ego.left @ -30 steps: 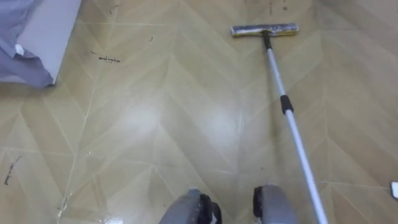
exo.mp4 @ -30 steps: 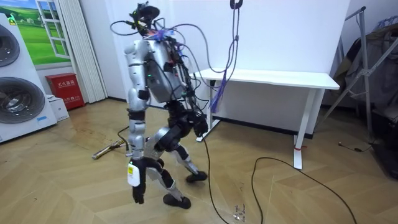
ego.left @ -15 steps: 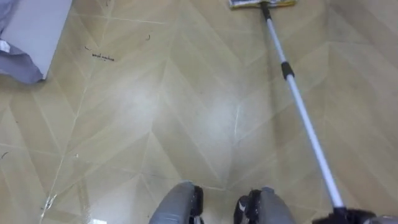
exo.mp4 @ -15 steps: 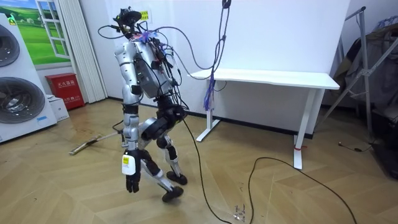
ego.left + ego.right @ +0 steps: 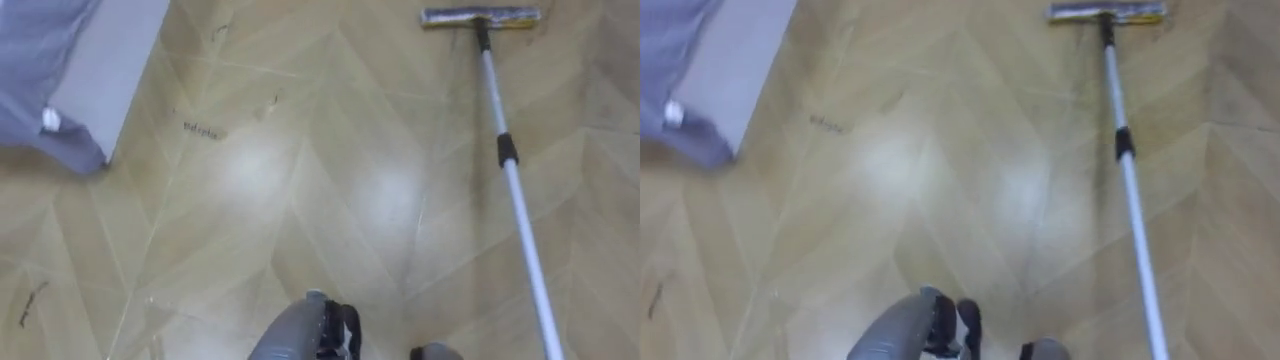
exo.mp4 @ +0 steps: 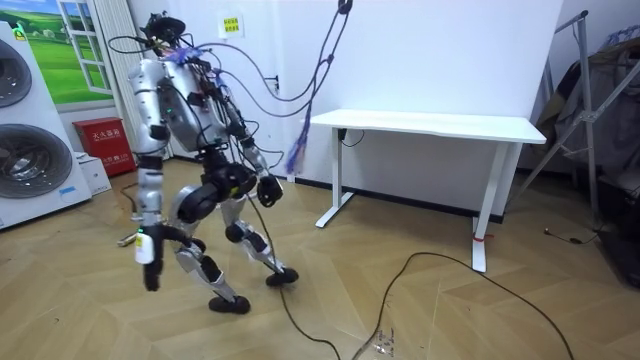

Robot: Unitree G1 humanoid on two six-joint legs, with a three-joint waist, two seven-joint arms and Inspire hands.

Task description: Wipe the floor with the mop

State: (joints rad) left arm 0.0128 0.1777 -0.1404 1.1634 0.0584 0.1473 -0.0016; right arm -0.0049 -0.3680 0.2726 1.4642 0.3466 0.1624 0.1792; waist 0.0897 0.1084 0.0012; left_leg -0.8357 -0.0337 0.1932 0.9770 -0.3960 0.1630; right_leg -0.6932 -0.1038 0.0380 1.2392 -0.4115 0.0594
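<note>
Mop (image 5: 515,200) on floor (image 5: 300,200), head far ahead, pole running back rightward, left hand (image 6: 150,272) grip unclear

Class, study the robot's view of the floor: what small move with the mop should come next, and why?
Probably sweep the mop head leftward toward the dark scuffs. The head lies flat on the floor far ahead, its pole running back to the lower right, while the scuffs sit well to its left.
</note>
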